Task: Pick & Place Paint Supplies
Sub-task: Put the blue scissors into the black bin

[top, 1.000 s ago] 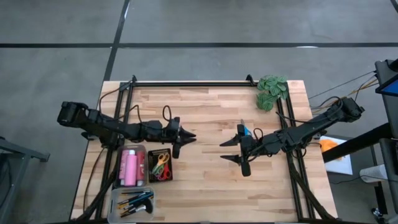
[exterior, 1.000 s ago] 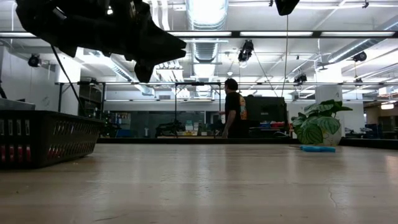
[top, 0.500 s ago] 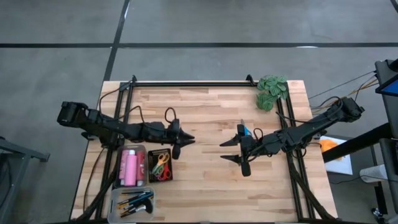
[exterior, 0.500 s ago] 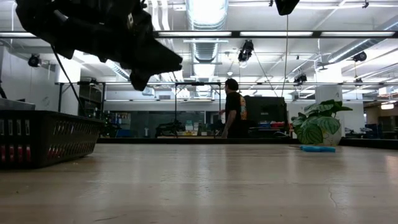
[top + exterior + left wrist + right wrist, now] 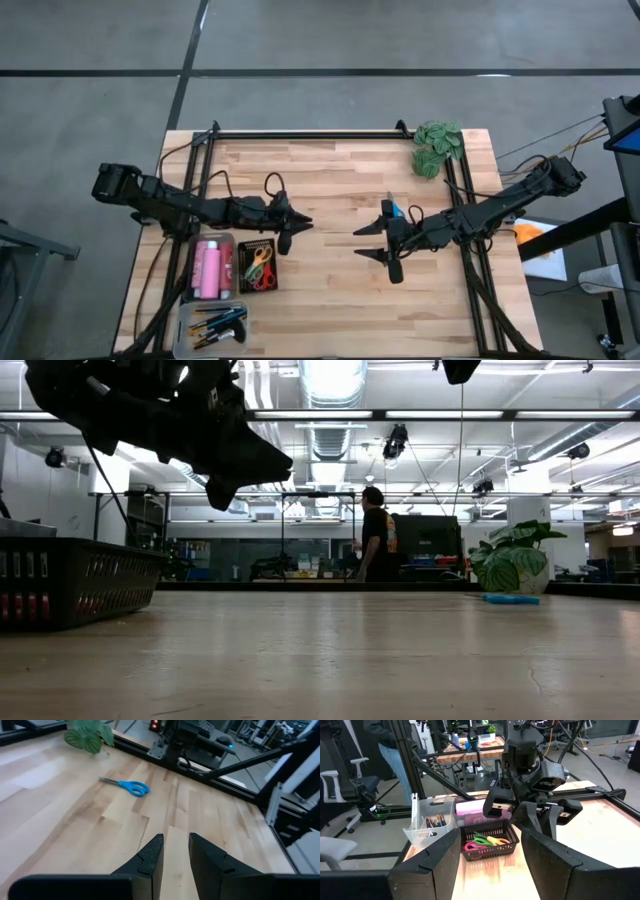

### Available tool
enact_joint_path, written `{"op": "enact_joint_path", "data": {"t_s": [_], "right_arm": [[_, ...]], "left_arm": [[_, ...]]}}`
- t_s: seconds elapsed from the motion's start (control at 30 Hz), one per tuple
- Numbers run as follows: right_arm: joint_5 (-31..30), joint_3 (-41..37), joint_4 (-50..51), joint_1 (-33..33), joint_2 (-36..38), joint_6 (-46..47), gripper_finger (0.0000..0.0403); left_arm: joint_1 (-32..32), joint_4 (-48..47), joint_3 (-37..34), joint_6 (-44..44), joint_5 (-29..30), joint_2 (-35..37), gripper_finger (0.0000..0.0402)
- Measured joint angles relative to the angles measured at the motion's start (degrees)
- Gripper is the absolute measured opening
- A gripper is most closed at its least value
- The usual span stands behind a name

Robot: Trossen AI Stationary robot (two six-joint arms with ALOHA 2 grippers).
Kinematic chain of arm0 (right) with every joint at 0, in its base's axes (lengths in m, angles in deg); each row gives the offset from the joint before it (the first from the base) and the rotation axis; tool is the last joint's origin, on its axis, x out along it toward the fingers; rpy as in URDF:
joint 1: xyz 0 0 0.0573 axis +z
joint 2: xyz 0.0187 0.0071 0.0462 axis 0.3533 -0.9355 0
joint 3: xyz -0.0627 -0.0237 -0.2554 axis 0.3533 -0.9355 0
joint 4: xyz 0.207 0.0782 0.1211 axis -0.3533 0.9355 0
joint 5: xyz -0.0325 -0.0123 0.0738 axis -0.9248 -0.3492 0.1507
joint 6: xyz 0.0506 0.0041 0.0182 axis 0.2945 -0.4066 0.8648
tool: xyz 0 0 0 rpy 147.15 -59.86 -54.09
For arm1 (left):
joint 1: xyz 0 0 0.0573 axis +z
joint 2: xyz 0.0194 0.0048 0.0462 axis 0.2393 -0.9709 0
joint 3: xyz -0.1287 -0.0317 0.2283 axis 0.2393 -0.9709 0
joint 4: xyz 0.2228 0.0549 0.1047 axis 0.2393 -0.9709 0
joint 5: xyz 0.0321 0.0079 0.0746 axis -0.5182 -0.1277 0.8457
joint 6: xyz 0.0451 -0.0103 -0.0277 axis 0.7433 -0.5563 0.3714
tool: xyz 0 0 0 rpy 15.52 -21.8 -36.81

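Note:
Blue-handled scissors (image 5: 392, 209) lie flat on the wooden table, also seen in the left wrist view (image 5: 131, 786) and the low view (image 5: 510, 598). My right gripper (image 5: 358, 243) hovers half open just near-left of them, pointing toward the table's left (image 5: 490, 834). My left gripper (image 5: 306, 220) hangs above the table beside the black basket (image 5: 258, 266), pointing right, empty, with a narrow gap between its fingers (image 5: 174, 845). The basket holds several coloured scissors (image 5: 482, 840). Pink bottles (image 5: 210, 268) and brushes (image 5: 215, 323) sit in clear trays.
A green leafy clump (image 5: 437, 145) sits at the far right corner. Black frame rails run along the left, right and far table edges. Bare wood lies between the two grippers. A person (image 5: 375, 530) stands in the room beyond the table.
My left gripper has drawn back a little toward the table's left edge and its tips have dipped lower. The right arm and the blue scissors have stayed where they were.

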Motion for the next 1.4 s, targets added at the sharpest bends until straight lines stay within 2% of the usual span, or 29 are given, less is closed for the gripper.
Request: {"op": "enact_joint_path", "data": {"t_s": [0.17, 0.3, 0.43, 0.53, 0.6, 0.8, 0.97, 1.17, 1.4], "right_arm": [[0.0, 0.0, 0.0, 0.0, 0.0, 0.0, 0.0209], [-0.1, 0.0, 0.1, 0.0, -0.1, 1.6, 0.0209], [-4.3, 0.0, 2.8, -0.9, 0.1, 17.8, 0.0209], [-8.0, 0.0, 9.0, -2.2, 0.9, 27.0, 0.0209], [-9.0, 1.2, 17.7, -3.4, 1.5, 32.6, 0.0209], [-9.1, 8.4, 50.4, -7.7, 0.8, 50.9, 0.0209], [-7.2, 14.3, 69.3, -11.4, -0.4, 59.9, 0.0208], [0.0, 14.4, 73.9, -16.6, -0.9, 61.1, 0.0208], [0.7, 9.2, 73.9, -20.3, -0.9, 62.1, 0.0208]], "left_arm": [[0.0, 0.0, 0.0, 0.1, 2.9, 0.0, 0.0094], [0.0, 0.0, 0.0, 0.1, 2.9, 0.0, 0.0094], [0.0, 0.0, 0.0, 0.1, 2.9, 0.0, 0.0094], [0.0, 0.0, 0.0, 0.1, 2.9, 0.0, 0.0094], [0.0, 0.0, 0.0, 0.1, 2.9, 0.0, 0.0094], [0.0, 0.0, 0.0, 0.1, 2.9, 0.0, 0.0094], [0.0, 0.0, 0.0, 0.1, 2.9, 0.0, 0.0094], [0.0, 0.0, 0.0, 0.1, 2.9, 0.0, 0.0094], [0.0, -0.2, 0.0, 0.0, 2.9, 0.0, 0.0094]]}}
